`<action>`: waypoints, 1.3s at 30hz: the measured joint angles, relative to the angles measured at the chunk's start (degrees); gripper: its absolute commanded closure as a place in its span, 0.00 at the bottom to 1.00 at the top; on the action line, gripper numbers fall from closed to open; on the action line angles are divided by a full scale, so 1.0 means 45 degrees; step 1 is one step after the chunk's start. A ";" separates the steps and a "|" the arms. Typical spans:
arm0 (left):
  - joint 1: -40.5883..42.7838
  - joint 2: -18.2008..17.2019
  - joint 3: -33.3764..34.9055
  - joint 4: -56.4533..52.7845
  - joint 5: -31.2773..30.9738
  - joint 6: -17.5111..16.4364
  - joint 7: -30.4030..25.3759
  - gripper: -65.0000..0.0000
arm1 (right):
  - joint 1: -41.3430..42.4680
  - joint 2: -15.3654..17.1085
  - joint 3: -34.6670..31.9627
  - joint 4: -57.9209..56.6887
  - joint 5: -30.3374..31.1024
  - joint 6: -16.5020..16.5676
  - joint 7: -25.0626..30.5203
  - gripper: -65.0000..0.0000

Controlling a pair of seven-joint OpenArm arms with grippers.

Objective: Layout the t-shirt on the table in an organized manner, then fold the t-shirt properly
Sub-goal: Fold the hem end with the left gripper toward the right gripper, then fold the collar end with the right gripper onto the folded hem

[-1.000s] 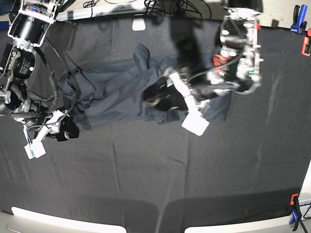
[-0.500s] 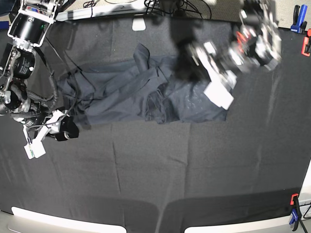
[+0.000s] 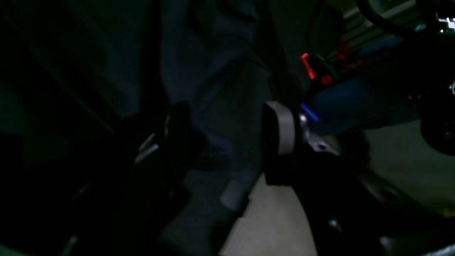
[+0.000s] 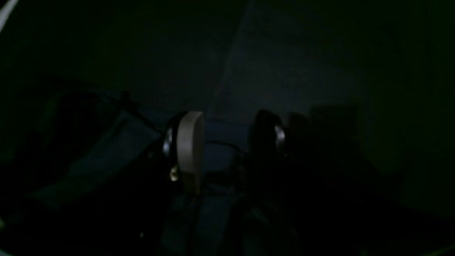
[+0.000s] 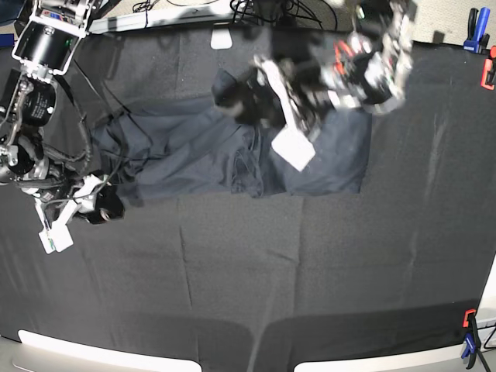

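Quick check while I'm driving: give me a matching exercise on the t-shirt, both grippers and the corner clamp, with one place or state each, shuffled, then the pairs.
Things:
1. t-shirt
2. left gripper
3. right gripper
4. clamp

Places or states:
A. beside the cloth's edge on the base view's left side, jaws apart
B. above the upper middle of the cloth, jaws wide, nothing between them
C. at the table corner, orange and blue
D. spread across the upper table, rumpled and bunched in the middle

Pairs: 1-D, 2-B, 3-A, 4-C
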 measured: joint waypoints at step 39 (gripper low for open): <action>-0.0908 0.0034 -0.6683 0.0000 0.2433 -0.0267 -0.0879 0.54 | -0.0486 -0.0039 0.0073 -0.5090 0.0058 0.0068 0.1054 0.45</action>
